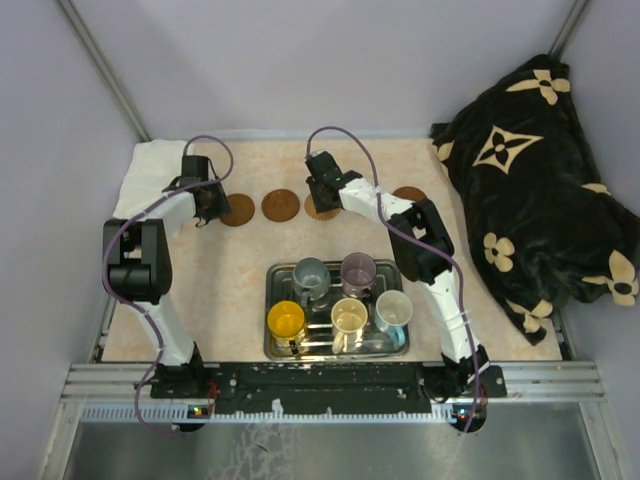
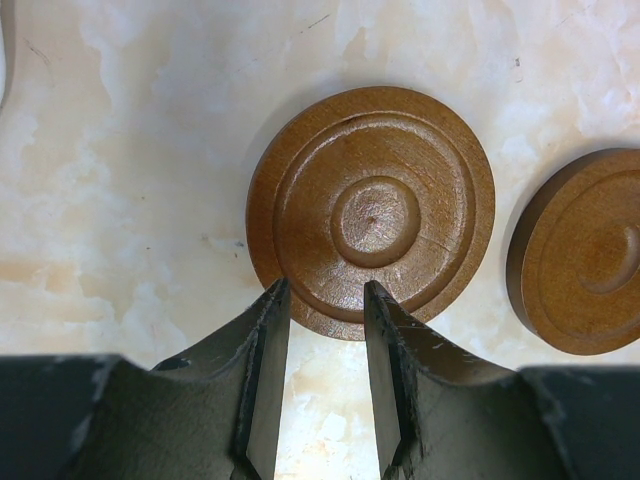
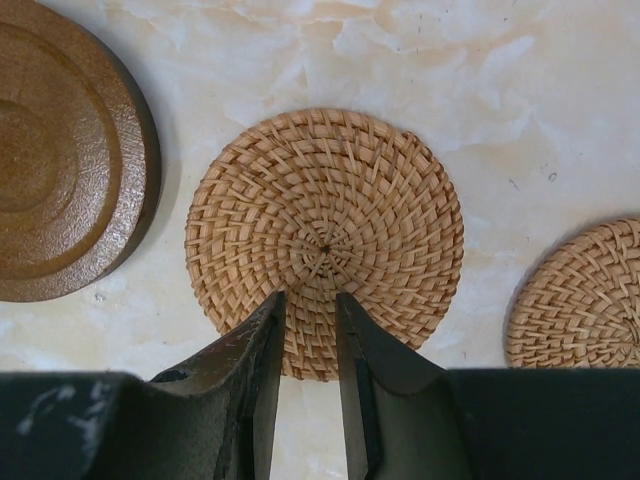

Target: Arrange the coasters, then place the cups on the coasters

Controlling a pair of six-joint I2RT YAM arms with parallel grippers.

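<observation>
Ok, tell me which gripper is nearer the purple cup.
Right. The right gripper is just beyond the tray, behind the purple cup; the left gripper is much farther left, at the leftmost coaster.

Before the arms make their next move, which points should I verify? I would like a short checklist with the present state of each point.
1. Left gripper carries nothing: ok. Its jaws stand apart over the near rim of the wooden coaster.
2. Right gripper carries nothing: ok. Its jaws stand narrowly apart over the woven coaster.
3. Fingertips clear of either disc: cannot tell.
4. Coasters lie apart, none overlapping: ok in both wrist views.
5. All five laid in the row: cannot tell, as the right arm hides part of it from above.
6. Cups upright in the tray: ok, all five.
</observation>
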